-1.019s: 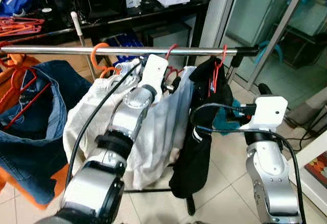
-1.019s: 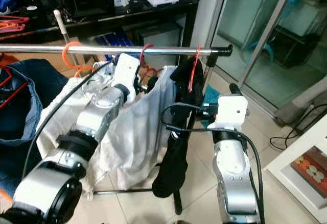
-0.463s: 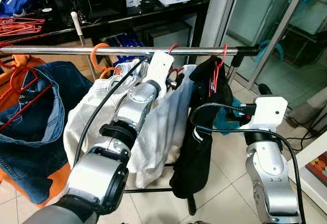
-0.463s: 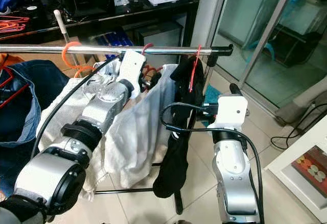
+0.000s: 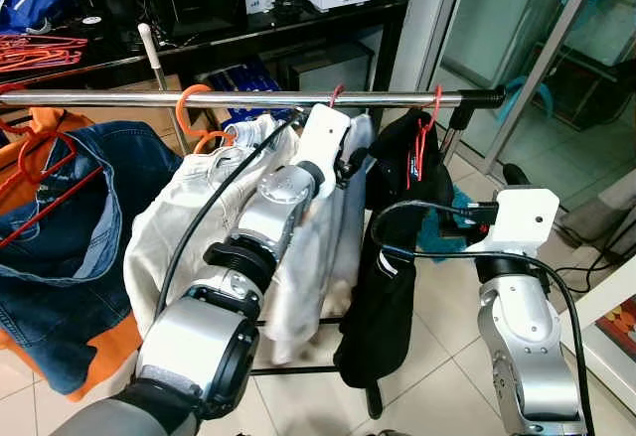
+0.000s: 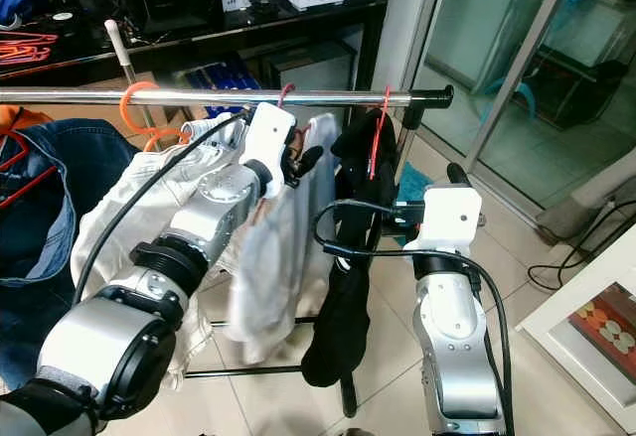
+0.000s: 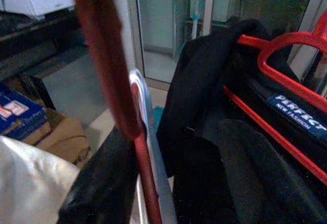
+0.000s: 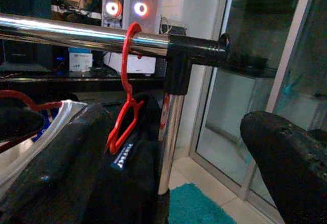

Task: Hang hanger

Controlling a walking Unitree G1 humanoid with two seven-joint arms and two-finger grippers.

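L gripper (image 5: 343,166) clamped on red hanger (image 5: 336,95) w/ white garment (image 5: 308,257) at rail (image 5: 149,99); R gripper (image 8: 168,147) spread open nearby.

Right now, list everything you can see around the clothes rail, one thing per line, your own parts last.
Clothes rail: one, silver, running across in front, black end fitting at its right end.
White garment: one, hanging on a red hanger, mid rail.
Black garment: one, on a red hanger, near the rail's right end.
Cream garment: one, on an orange hanger, left of the white one.
Denim garment: one, blue, far left.
Teal mat: one, on the floor by the glass door.
Left gripper: at the white garment's hanger, below the rail.
Right gripper: beside the black garment.
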